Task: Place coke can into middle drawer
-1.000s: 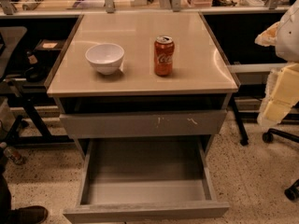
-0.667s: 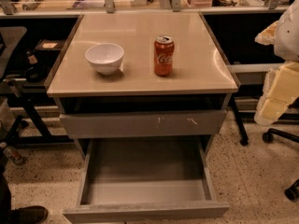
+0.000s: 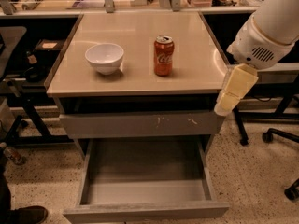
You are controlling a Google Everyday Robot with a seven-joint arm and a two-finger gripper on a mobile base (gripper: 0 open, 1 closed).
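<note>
The coke can (image 3: 164, 56) is red-orange with a silver top. It stands upright on the beige cabinet top (image 3: 140, 27), right of centre. The middle drawer (image 3: 145, 171) is pulled out below, grey and with nothing in it. My gripper (image 3: 224, 105) is cream-coloured and hangs from the white arm (image 3: 268, 29) at the cabinet's right front corner. It points down and left, well above the top's edge. It is to the right of the can, about level with the can's top, and apart from it. It holds nothing that I can see.
A white bowl (image 3: 104, 57) sits on the top, left of the can. A shut grey drawer front with white scuff marks (image 3: 140, 123) lies above the open drawer. Office chair wheels (image 3: 268, 135) stand on the floor at right. A shoe (image 3: 28, 214) shows at lower left.
My arm and gripper have moved left, from the right edge of the view to the cabinet's right front corner. The can, bowl and drawer have not moved.
</note>
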